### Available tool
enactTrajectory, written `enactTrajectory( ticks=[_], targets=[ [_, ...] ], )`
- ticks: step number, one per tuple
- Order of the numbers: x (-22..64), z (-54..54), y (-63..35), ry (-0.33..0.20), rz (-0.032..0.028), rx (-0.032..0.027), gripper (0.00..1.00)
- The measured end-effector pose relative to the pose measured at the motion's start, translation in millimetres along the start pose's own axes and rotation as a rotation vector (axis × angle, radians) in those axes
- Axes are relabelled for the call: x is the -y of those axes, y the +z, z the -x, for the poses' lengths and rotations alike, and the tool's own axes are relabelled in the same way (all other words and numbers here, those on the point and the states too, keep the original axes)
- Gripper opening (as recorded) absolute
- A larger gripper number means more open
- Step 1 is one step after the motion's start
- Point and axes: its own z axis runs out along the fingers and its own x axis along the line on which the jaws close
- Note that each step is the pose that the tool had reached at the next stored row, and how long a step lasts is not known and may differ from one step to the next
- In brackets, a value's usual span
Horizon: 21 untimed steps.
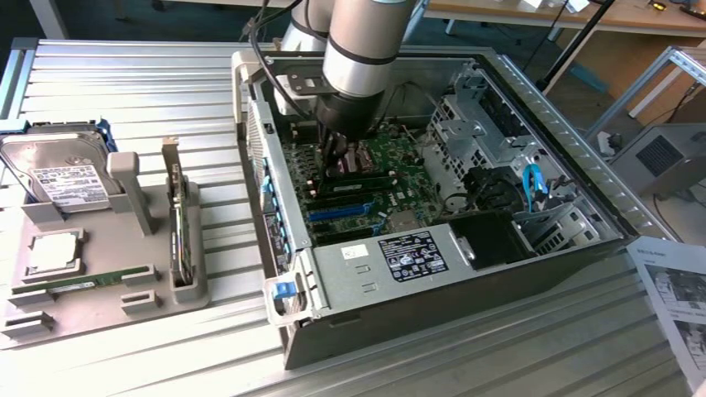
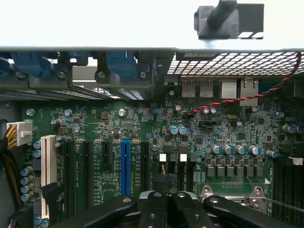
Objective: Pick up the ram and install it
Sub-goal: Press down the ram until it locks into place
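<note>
Ram in the holder, tool inside the PC case

The ram (image 1: 94, 280) stands on edge in the grey parts holder (image 1: 155, 310) on the desk (image 1: 144, 91), long axis across the exterior view, well apart from the tool (image 1: 336, 157) toward that view's left. The tool hangs over the motherboard (image 2: 156, 128) in the open computer case (image 1: 551, 124), fingers together, holding nothing

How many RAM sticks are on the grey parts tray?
1. The ram stands on edge on the tray, at the exterior view's left, just in front of the processor. Others inside the computer case may be hidden by the arm.
</note>
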Motion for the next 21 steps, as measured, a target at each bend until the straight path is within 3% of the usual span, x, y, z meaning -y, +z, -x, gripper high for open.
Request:
enactTrajectory(
  ticks=[21],
  targets=[
    [0.1,-0.6,3.7,0.000,0.0000,0.0001,0.11]
  ],
)
